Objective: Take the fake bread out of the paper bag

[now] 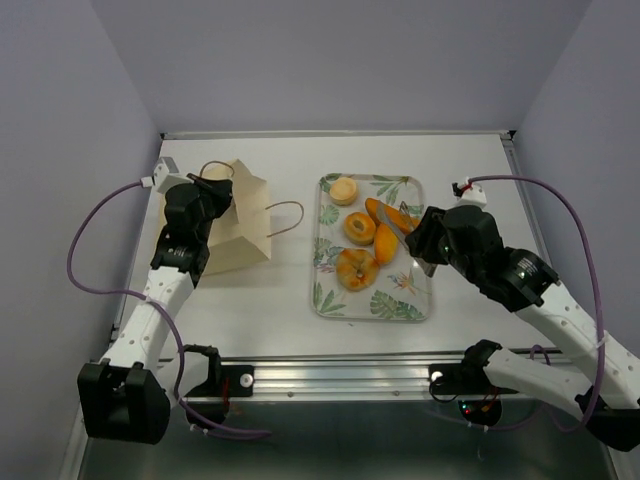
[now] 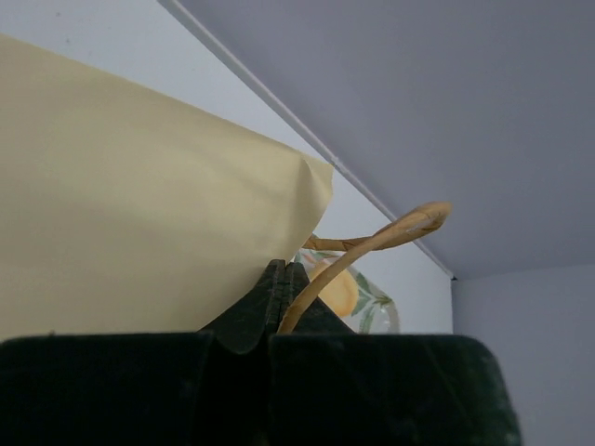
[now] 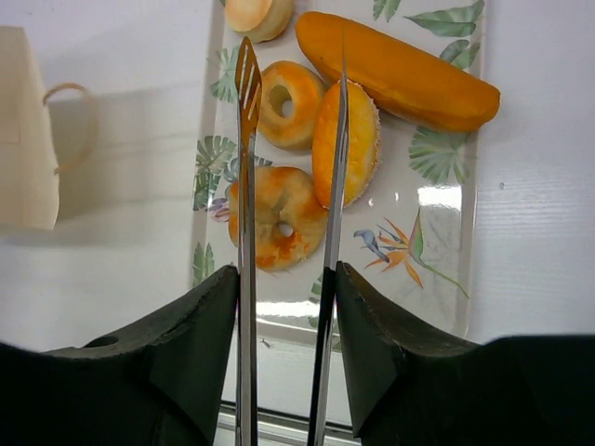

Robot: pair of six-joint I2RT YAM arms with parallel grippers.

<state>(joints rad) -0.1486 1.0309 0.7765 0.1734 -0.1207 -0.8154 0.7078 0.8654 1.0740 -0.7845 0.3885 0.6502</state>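
Nearest the lens: right end effector (image 3: pixel 286 279) clamped on metal tongs (image 3: pixel 246 186), blades partly spread, nothing pinched between the tips. Just ahead on the leaf-patterned tray (image 3: pixel 437 232): oval roll (image 3: pixel 358 139) beside the right blade, long axis along the tongs; long loaf (image 3: pixel 400 70) slanting beyond; two ring buns and a pale bun alongside. Well apart leftward: left end effector (image 2: pixel 284 279) pinched shut on the paper bag (image 2: pixel 139 186) rim. Bag's inside hidden.
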